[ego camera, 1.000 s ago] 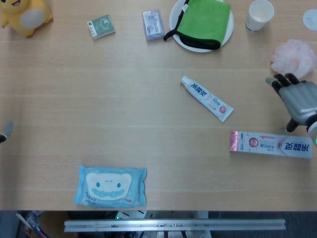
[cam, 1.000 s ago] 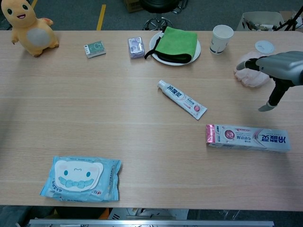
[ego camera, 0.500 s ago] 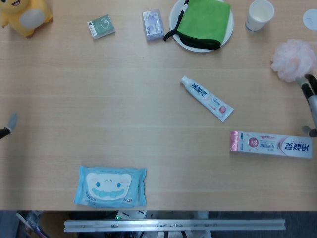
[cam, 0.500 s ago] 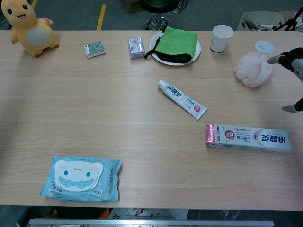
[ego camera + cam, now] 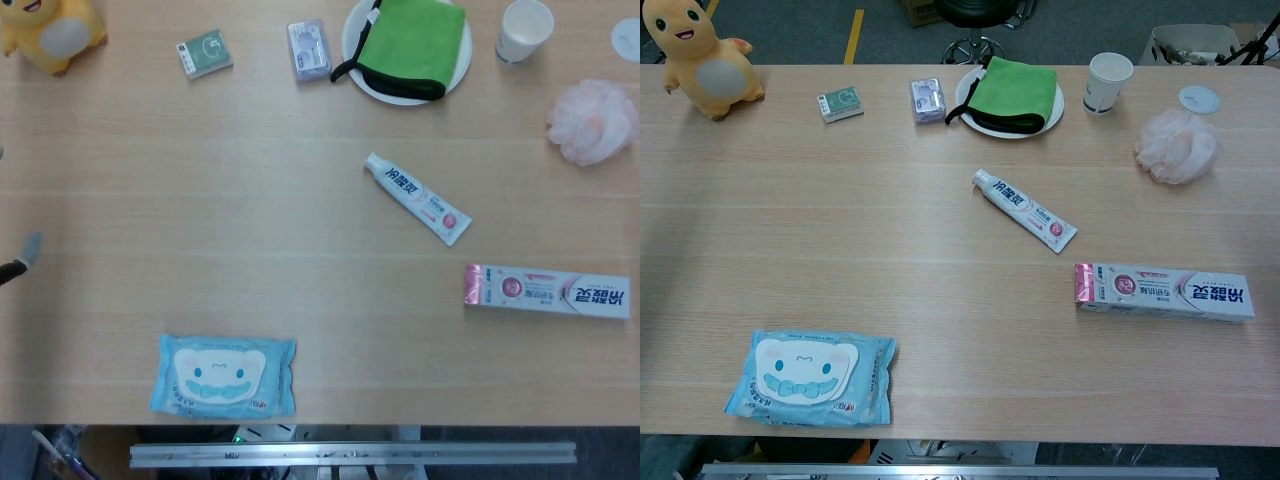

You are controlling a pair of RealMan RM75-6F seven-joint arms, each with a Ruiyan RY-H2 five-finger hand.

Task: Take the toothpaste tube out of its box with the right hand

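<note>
Right hand gone from both views; tube (image 5: 417, 198) lies out of its box (image 5: 547, 291).

Head view: a second ago the right hand hung at the right edge by the box; now it is out of frame, so its fingers cannot be judged. A sliver of the left hand (image 5: 22, 256) shows at the left edge, too little to read. Chest view: tube (image 5: 1024, 209) mid-table, apart from the box (image 5: 1163, 292) to its near right; neither hand shows. The task looks finished.
</note>
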